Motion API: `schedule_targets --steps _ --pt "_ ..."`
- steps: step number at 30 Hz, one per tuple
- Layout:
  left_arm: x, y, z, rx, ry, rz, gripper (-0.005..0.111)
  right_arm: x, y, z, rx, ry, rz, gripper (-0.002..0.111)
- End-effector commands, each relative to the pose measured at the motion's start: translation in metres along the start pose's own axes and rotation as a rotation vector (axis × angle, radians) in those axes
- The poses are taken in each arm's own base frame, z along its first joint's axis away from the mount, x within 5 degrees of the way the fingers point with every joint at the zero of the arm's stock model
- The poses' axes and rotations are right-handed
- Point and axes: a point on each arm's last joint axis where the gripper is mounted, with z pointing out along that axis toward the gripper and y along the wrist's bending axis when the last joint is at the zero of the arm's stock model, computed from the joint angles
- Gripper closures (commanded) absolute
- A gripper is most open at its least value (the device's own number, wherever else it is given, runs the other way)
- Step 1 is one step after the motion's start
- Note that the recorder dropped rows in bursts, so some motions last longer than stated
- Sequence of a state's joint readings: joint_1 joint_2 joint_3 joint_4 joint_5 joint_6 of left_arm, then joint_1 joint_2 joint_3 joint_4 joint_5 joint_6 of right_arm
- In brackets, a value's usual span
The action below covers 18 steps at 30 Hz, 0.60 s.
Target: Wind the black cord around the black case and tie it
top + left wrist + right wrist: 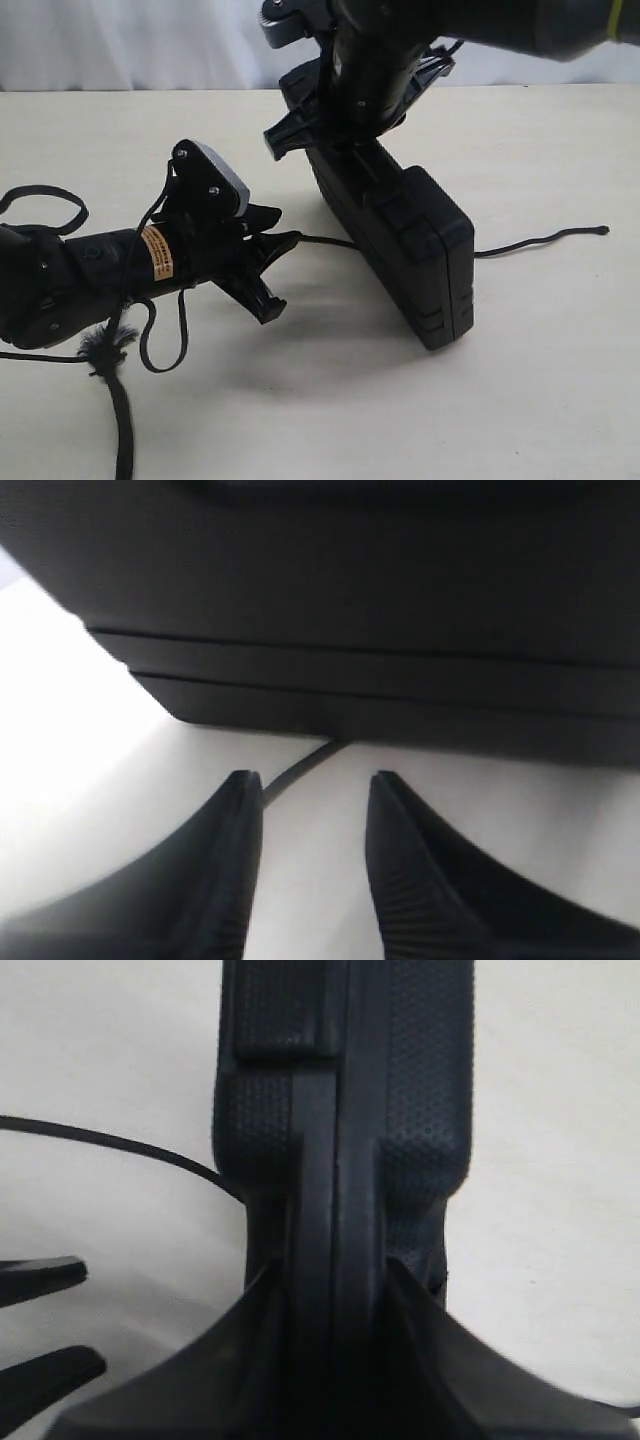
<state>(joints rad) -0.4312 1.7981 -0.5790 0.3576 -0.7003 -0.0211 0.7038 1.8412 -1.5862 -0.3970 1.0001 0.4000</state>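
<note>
Now your right claw (335,1272) pinches the matte black plastic case (420,240), upright above the pale counter (520,380); left claw (312,777) spread, thin black braided cord (540,240) at one fingertip.

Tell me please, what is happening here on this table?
The right pincer is shut on a flat matte black plastic case, holding it upright on its edge above the pale table. A thin black braided cord passes under it and shows on both sides. The left pincer stands open beside the cord, not gripping it. Nothing is wrapped yet.
</note>
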Motion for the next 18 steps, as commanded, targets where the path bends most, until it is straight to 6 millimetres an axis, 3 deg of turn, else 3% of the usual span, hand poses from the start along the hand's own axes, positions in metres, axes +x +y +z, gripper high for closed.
schedule_targets --steps 1,11,18 --pt "0.005 0.009 0.003 -0.058 0.014 -0.043 0.072 -0.001 0.017 -0.01 0.039 -0.054 -0.059 0.104" --pt "0.002 0.011 0.003 -0.063 -0.03 -0.045 0.072 0.003 0.035 -0.006 -0.029 -0.024 0.01 0.099" --pt "0.001 0.011 0.003 -0.067 -0.037 -0.049 0.072 0.006 0.036 -0.01 -0.054 0.004 0.033 0.056"
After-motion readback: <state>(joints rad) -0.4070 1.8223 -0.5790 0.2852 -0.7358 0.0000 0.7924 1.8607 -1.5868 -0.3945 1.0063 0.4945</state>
